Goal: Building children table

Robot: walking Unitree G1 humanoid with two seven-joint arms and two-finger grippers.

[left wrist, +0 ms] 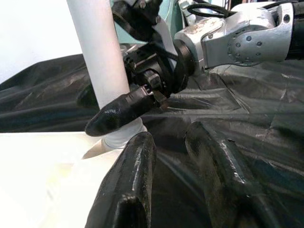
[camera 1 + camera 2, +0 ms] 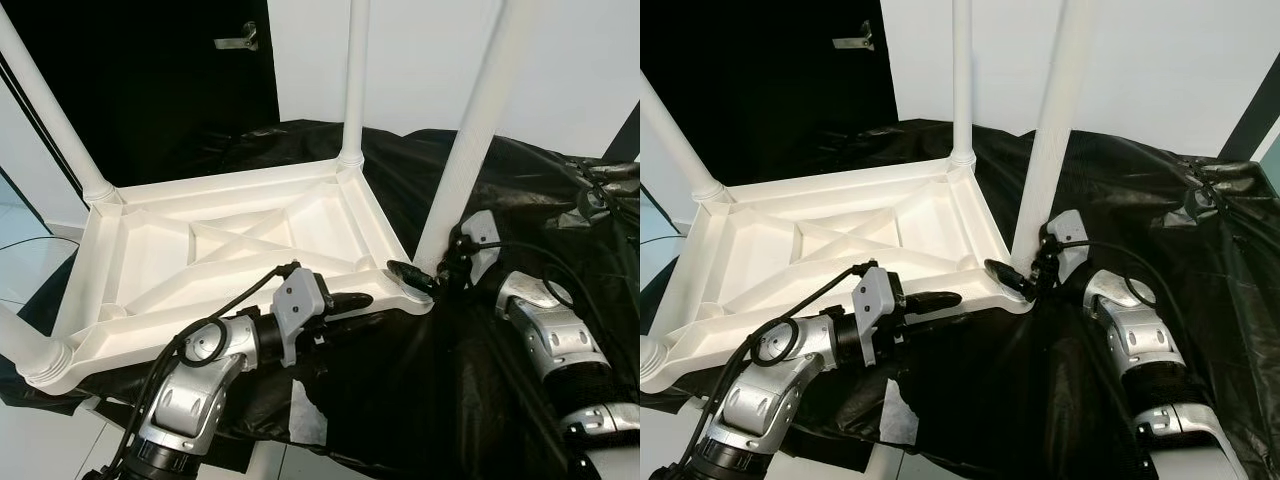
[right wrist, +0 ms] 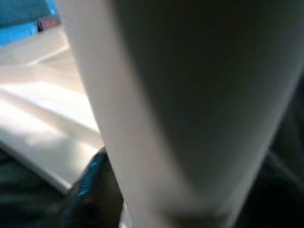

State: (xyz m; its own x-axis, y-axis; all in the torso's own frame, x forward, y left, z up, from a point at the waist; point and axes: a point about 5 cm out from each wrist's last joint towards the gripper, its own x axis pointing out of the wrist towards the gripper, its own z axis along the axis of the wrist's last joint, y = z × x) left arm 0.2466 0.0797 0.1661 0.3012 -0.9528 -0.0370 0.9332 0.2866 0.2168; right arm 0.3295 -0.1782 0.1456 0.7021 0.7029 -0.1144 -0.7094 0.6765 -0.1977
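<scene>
left gripper (image 2: pixel 362 300): fingers slightly parted, empty, at near edge of upturned white table top (image 2: pixel 150 265). right gripper (image 2: pixel 418 274): clamped on white leg (image 2: pixel 468 150) at near right corner socket. black sheet (image 2: pixel 520 200) beneath; white wall (image 2: pixel 420 60), dark door (image 2: pixel 150 70) beyond.

1. All four white legs (image 2: pixel 472 140) of the upturned table top (image 2: pixel 230 250) run off the head views' upper or left edges.
2. The right gripper (image 2: pixel 428 272) has one finger hidden behind the nearest leg.
3. That leg (image 3: pixel 190 114) is blurred in the right wrist view.
</scene>
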